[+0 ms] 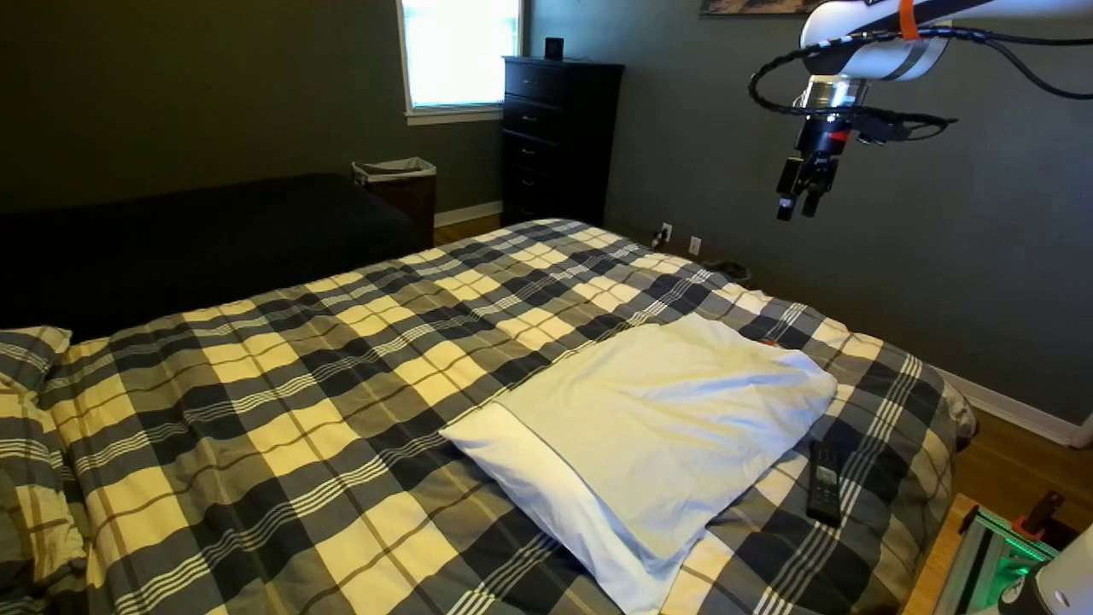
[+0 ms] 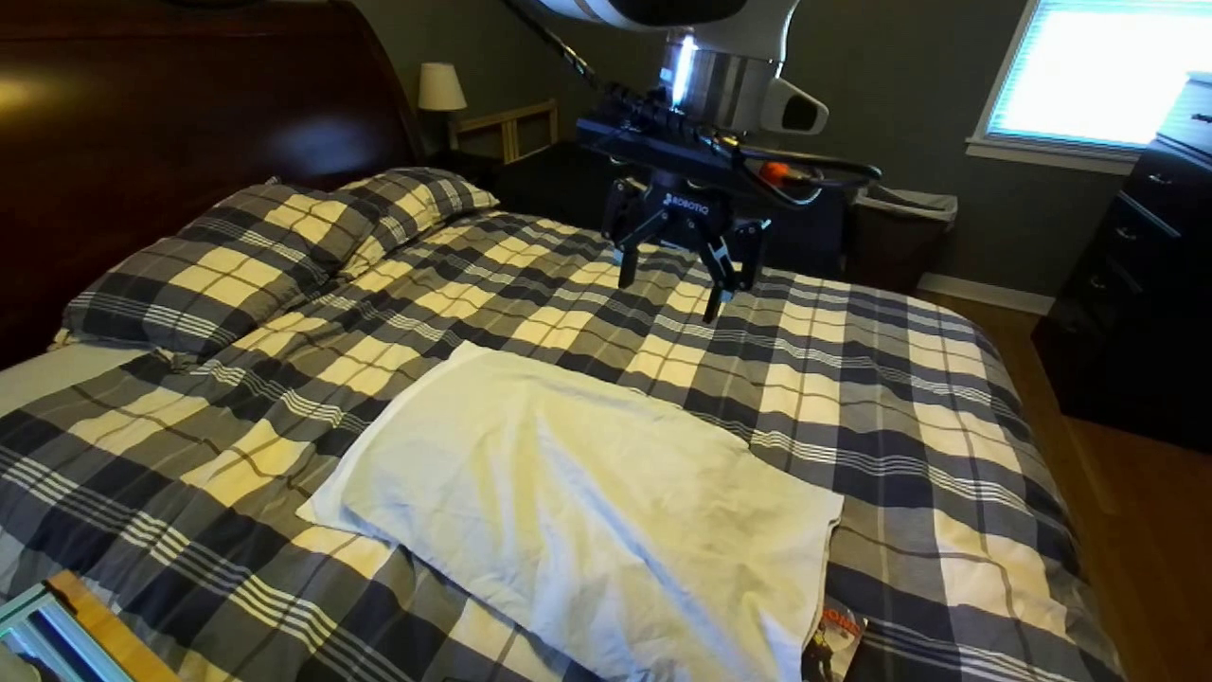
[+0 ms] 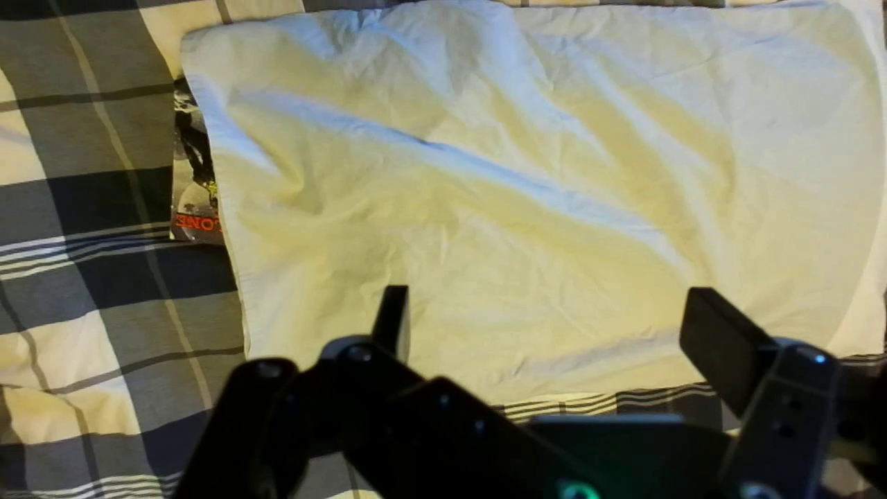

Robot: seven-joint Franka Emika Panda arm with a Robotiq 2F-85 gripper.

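My gripper (image 1: 797, 211) is open and empty, high above the bed. It also shows in an exterior view (image 2: 669, 294) and in the wrist view (image 3: 547, 291), with its two black fingers wide apart. Below it a white pillowcase-like cloth (image 3: 520, 208) lies flat and wrinkled on the plaid bedcover; the cloth shows in both exterior views (image 1: 666, 401) (image 2: 587, 511). A printed booklet or case (image 3: 194, 173) with red letters sticks out from under one short edge of the cloth, also in an exterior view (image 2: 835, 644); the rest of it is hidden. The gripper touches nothing.
A black remote control (image 1: 824, 487) lies on the plaid bedcover (image 1: 341, 384) beside the cloth. Plaid pillows (image 2: 256, 246) lie by the wooden headboard (image 2: 170, 123). A dark dresser (image 1: 559, 137) and a hamper (image 1: 397, 171) stand beyond the bed. The robot's mount (image 1: 939, 547) adjoins the bed.
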